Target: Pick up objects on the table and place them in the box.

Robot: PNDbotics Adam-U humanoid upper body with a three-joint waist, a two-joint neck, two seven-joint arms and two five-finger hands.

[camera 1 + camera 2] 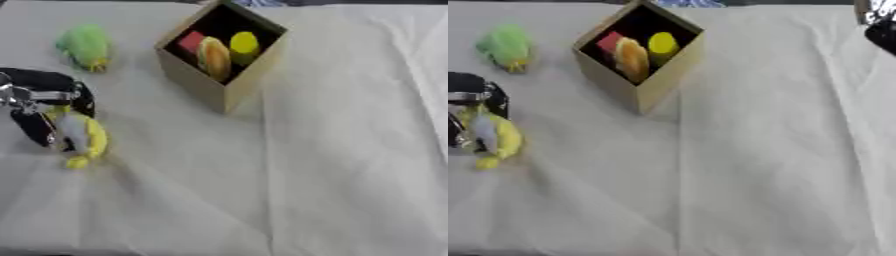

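Your cardboard box [197, 75] stands open at the table's [350, 150] far middle, holding a red block [191, 41], an orange object [214, 57] and a yellow one [244, 43]. Your left hand [39, 100] is curled round the yellow toy [83, 137] at the left edge — its long axis near to far — and a green toy [85, 46] lies beyond; whether your right hand [881, 27] is open, you cannot tell

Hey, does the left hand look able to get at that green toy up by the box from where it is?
Probably yes. The green toy lies in the open on the cloth, just beyond the left hand, nothing between them. But that hand is already curled on the yellow toy, so that would have to go first.
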